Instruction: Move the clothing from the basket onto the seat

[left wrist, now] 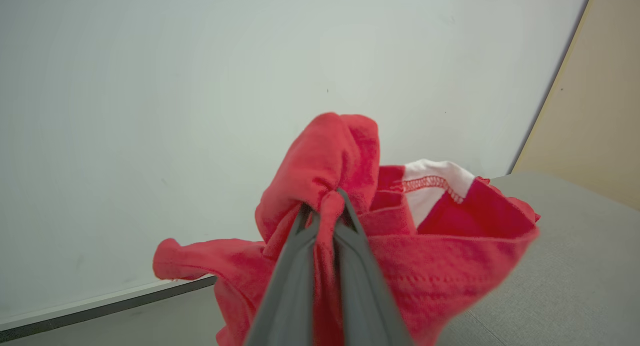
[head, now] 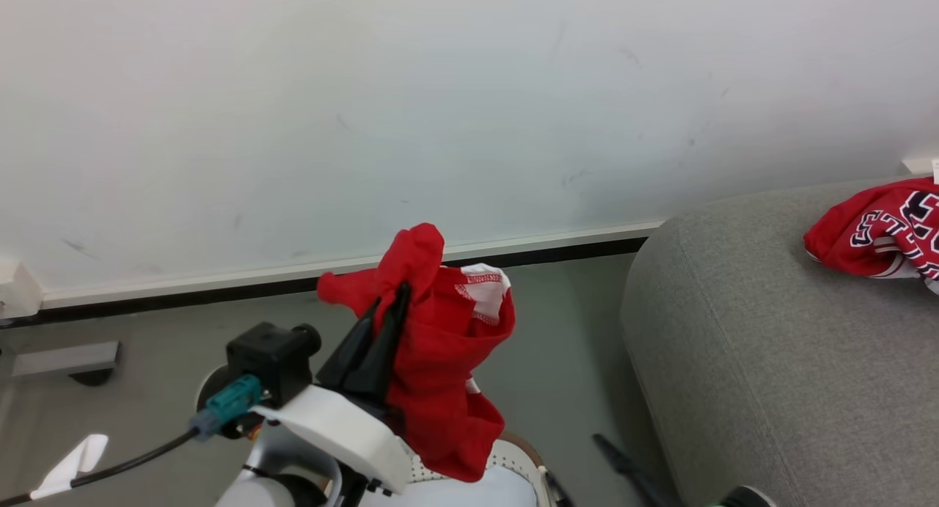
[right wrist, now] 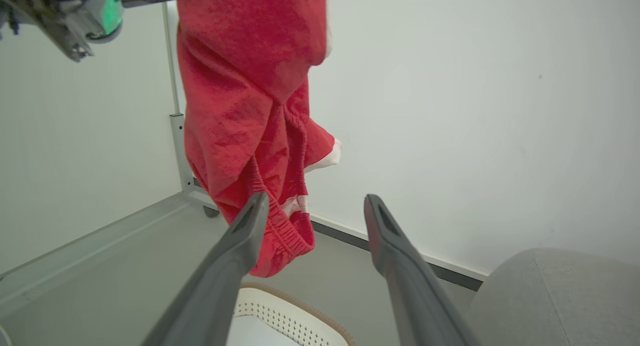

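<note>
**While one red garment hangs from the left pincer, another lies on the seat**

Because the left pincer is clamped on a bunched fold near the garment's top, the cloth dangles free in the air, its lower end just above the basket and apart from it. White trim shows at its upper right edge. The seat stands off to the robot's right, and the hanging garment is not yet over it. A second red garment, with dark-and-white lettering, lies crumpled on the seat's top near the far right corner, so that part of the task looks done. What is left, by this judgement, is to carry the held piece across to the cushion and let it go. The bit of basket floor that shows in the right wrist view is bare white; the rest is hidden, so whether more clothing waits inside cannot be told. The right pincer stands wide and holds nothing, low beside the basket, with the hanging cloth beyond its fingers.

Counted: two garments, one basket, one seat, two pincers. Behind them are a pale wall and a grey floor
</note>
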Motion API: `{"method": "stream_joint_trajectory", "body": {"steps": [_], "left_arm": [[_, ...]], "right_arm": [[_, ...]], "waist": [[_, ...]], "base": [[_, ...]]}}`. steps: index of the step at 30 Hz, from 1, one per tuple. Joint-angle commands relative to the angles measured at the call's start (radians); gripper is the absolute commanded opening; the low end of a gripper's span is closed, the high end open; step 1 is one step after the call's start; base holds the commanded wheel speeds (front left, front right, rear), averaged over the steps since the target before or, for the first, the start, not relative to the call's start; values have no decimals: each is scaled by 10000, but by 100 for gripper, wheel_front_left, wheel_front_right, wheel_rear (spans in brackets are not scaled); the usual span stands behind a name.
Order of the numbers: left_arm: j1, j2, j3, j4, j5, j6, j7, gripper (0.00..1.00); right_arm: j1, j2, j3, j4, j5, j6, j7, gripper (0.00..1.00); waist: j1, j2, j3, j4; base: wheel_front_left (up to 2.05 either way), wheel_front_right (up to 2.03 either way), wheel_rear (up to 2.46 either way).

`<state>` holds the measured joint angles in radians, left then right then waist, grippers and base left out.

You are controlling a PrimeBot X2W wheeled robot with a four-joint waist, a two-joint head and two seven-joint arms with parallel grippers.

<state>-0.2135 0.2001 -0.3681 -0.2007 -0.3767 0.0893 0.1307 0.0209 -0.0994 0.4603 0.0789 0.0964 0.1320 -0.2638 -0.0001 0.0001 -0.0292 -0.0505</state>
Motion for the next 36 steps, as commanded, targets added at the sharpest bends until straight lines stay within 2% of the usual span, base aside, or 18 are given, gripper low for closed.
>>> {"method": "stream_joint_trajectory", "body": {"steps": [1,9,14,24,25,26,27,36], "left_arm": [[116,5,-12,-52,54,21,20,0],[-313,-154,-505,8,155,-176,174,0],[-643,-340,-833,262,220,-344,217,0],[-1054,-729,-1361,444,174,-464,256,0],[-1074,-752,-1391,477,160,-463,241,0],[-1089,-763,-1401,515,145,-463,219,0],[-1095,-769,-1408,554,122,-464,186,0],[-952,-679,-1229,861,61,-294,-46,0]], "right_arm": [[-212,-62,241,9,84,-26,51,100],[-1957,292,2408,1299,595,-26,10,100],[-2917,470,2824,2579,971,-26,-10,100],[-4026,476,3327,3542,2513,-26,-15,100],[-4157,478,3376,3635,2629,-26,-16,86],[-4250,478,3397,3700,2797,-26,-16,40],[-4336,475,3410,3779,2951,-26,-14,0],[-4699,475,3134,3949,3380,-26,-6,0]], "waist": [[1,-1,-4,21],[1,-1,34,388],[1,-1,101,753],[1,-1,135,1211],[1,-1,123,1227],[1,-1,111,1246],[1,-1,97,1260],[1,-1,122,1128]], "base": [[0,0,0],[0,0,0],[0,0,0],[0,0,0],[0,0,0],[0,0,0],[0,0,0],[0,0,0]]}}
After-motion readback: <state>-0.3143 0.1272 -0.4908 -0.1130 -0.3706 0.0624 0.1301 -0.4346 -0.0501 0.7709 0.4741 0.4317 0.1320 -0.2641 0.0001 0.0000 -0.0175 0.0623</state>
